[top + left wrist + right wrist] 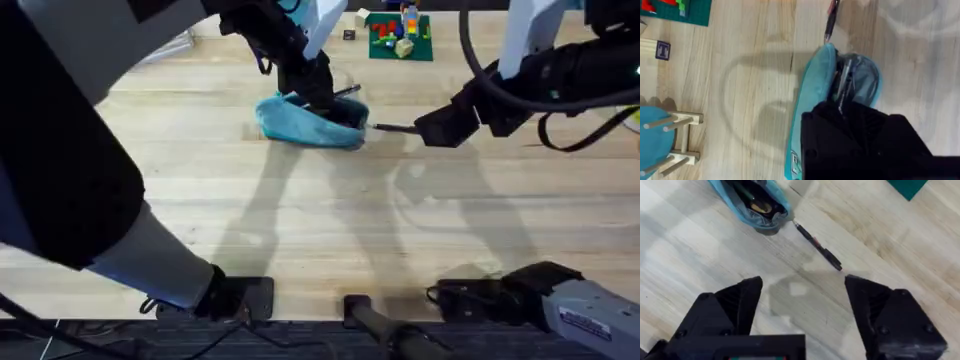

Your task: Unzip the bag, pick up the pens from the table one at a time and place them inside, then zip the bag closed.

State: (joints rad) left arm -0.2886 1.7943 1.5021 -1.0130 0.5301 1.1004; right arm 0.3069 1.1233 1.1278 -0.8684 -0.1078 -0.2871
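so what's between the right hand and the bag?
The dark pen lies on the table between the open right hand and the bag, its tip near the bag's mouth. Right wrist view shows it best.

Bare desk (pixel 330 220) runs open from the near edge up to the bag (pixel 305 122), free for either arm. The left gripper (pixel 322 95) sits in the bag's mouth, blocking entry there. A dark pen (pixel 817 246) lies just beside the bag's right end, ahead of the right gripper (pixel 802 297), whose jaws stand wide apart. A green mat (pixel 400 45) crowds the far edge.
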